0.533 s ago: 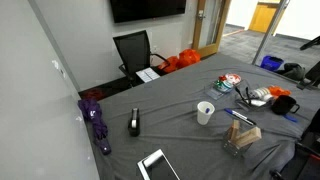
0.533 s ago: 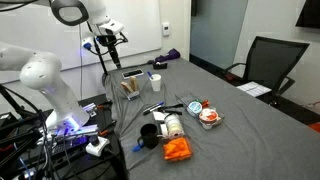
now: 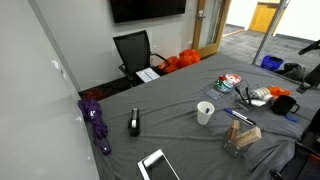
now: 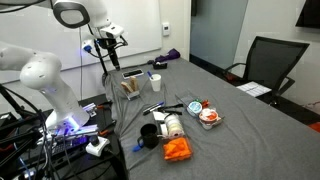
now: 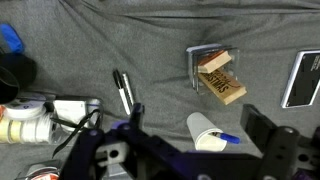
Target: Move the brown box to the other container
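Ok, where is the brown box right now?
In the wrist view the brown box lies inside the clear container, right of centre, just above the white cup.

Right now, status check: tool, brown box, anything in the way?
Tool open, empty, high above table. Brown box inside clear container, not gripped. White cup beside it, nothing between.
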